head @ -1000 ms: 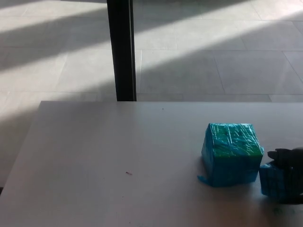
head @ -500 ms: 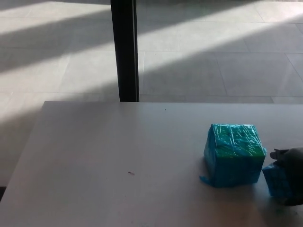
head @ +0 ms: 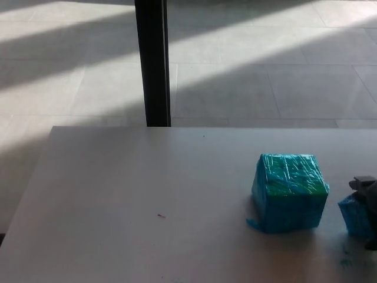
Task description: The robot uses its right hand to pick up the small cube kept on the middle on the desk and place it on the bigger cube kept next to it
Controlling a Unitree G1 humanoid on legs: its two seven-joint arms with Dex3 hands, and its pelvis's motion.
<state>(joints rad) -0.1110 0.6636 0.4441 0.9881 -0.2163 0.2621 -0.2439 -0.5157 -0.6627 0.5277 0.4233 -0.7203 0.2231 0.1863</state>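
Bench [head: 147, 194]: pale top, bare but for the two cubes and a tiny red speck [head: 159, 216].
Bigger cube [head: 290, 191]: blue-green, foil-wrapped, upright on the bench, right of centre.
Small cube [head: 355, 215]: blue, near the picture's right edge, just beside the bigger cube and apart from it — whether it rested on the bench or was lifted could not be told.
Right hand [head: 368, 203]: black, mostly cut off by the frame; fingers pinching the small cube.
Left hand: not seen.
Step in hand: grasp and pick-up, apparently.
Next move: raise the small cube above the bigger cube's top, carry it leftward — then set it down centred.
Background: tiled floor [head: 265, 71], dark post [head: 152, 62].
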